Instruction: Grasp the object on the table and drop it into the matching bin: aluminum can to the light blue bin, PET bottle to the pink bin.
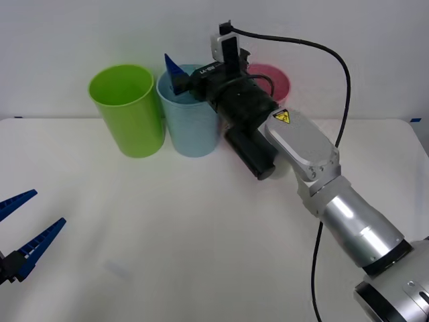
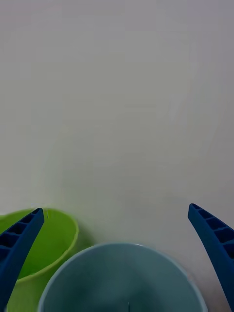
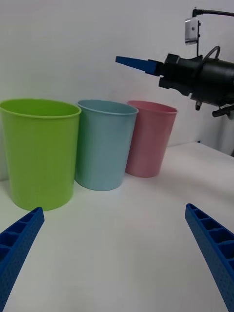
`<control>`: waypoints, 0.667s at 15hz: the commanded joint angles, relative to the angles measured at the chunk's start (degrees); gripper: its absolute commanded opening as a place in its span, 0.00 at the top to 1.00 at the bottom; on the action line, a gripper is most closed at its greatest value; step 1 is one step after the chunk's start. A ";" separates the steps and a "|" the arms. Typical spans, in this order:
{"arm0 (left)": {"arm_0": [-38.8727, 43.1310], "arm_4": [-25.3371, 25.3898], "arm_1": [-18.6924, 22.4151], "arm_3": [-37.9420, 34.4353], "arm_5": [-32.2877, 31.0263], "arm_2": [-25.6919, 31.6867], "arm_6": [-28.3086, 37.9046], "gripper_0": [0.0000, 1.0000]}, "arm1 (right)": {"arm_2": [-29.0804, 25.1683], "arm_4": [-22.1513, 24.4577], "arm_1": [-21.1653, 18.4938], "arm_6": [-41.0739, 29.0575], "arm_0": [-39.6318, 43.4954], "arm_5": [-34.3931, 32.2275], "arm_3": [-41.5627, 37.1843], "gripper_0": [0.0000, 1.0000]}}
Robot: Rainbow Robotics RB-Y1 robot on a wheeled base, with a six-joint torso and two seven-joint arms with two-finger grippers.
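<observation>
My right gripper (image 1: 177, 77) hangs open just above the mouth of the light blue bin (image 1: 191, 127), nothing between its fingers. In the right wrist view the gripper (image 2: 116, 209) points level at the wall above the bin's rim (image 2: 117, 246), and what shows of the inside is bare. The aluminum can is out of view. The pink bin (image 1: 276, 79) stands to the right of the blue one, partly behind my right arm. My left gripper (image 1: 47, 208) waits open well above the table (image 1: 167, 235) at the near left. From the left wrist view, the right gripper (image 3: 139, 63) reaches over the bins.
A lime green bin (image 1: 127, 111) stands left of the light blue bin, close beside it. All three bins line the table's far edge against a white wall. My right arm (image 1: 301, 151) and its black cable stretch diagonally across the right half.
</observation>
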 commanded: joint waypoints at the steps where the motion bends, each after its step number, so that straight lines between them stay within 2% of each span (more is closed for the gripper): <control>1: 0.00 0.00 0.00 0.00 0.00 0.00 0.00 0.00 | 2.02 -0.79 -4.57 -0.65 4.71 -0.05 -7.25 0.00; 10: 0.00 0.00 0.00 0.00 0.00 0.00 0.00 0.00 | 3.86 -2.38 -18.63 -1.62 19.83 -1.37 -26.41 0.00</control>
